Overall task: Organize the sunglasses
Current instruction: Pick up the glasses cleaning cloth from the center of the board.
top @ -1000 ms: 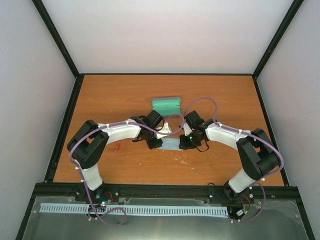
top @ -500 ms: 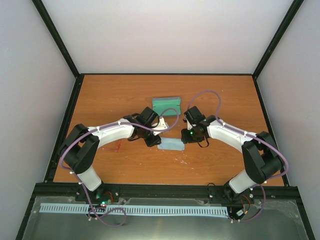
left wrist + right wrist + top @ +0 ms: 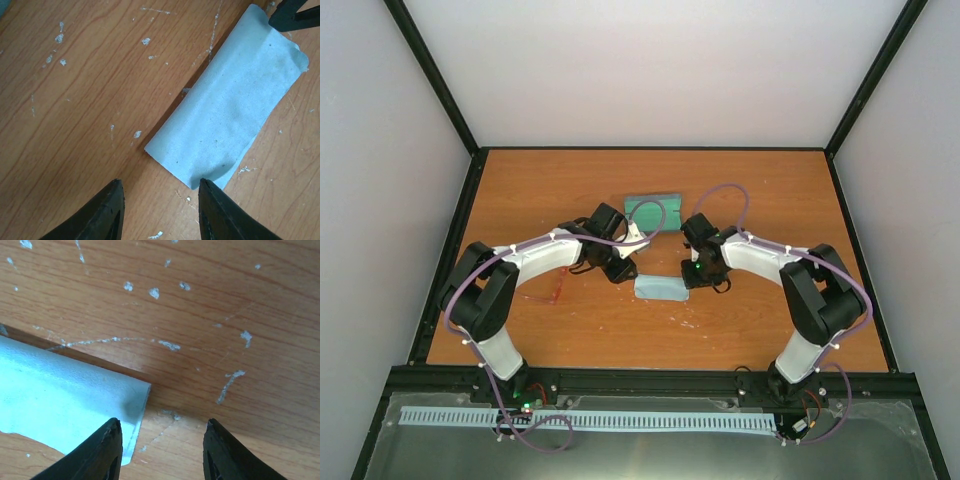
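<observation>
The sunglasses (image 3: pixel 546 293), thin and red-pink, lie on the table at the left, beside my left arm's elbow. A folded light blue cloth (image 3: pixel 660 287) lies flat at the table's middle; it also shows in the left wrist view (image 3: pixel 230 100) and the right wrist view (image 3: pixel 60 390). A teal oblong case (image 3: pixel 652 210) lies behind it. My left gripper (image 3: pixel 624 270) (image 3: pixel 161 197) is open and empty just off the cloth's left end. My right gripper (image 3: pixel 693 277) (image 3: pixel 162 427) is open and empty over the cloth's right corner.
The wooden table (image 3: pixel 760 330) has a black frame edge round it and grey walls beyond. The right gripper's finger (image 3: pixel 295 15) shows at the top right of the left wrist view.
Both grippers have drawn slightly apart, the left one rising a little from the cloth, which now lies folded and uncovered between them. The left arm has shifted a little, showing more of the sunglasses.
</observation>
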Available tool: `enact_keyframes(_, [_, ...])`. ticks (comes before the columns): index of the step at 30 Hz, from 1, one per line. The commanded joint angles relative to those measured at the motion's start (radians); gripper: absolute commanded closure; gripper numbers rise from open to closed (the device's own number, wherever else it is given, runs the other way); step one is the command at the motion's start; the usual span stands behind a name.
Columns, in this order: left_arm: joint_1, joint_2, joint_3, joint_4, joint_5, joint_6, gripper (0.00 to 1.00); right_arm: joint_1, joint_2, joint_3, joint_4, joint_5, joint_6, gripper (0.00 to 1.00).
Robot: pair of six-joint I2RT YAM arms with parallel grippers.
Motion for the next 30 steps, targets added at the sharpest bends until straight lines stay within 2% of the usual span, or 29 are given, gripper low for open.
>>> enact_keyframes(1, [0.010,0.004,0.033,0.014,0.021,-0.017,0.58,0.000,0.027,0.036,0.011,-0.020,0.003,0.57])
enact_keyframes(14, [0.012,0.007,0.030,0.019,0.016,-0.020,0.58,0.001,0.080,0.036,0.045,-0.052,0.013,0.61])
enact_keyframes(19, [0.012,0.011,0.030,0.017,0.016,-0.023,0.57,0.007,0.099,0.037,0.049,-0.069,0.013,0.70])
enact_keyframes(22, [0.012,0.010,0.029,0.016,0.016,-0.023,0.58,0.011,0.100,0.028,0.042,-0.070,0.014,0.79])
enact_keyframes(30, [0.012,0.031,0.031,0.012,0.044,-0.023,0.58,0.014,0.091,0.001,0.047,-0.078,0.023,0.92])
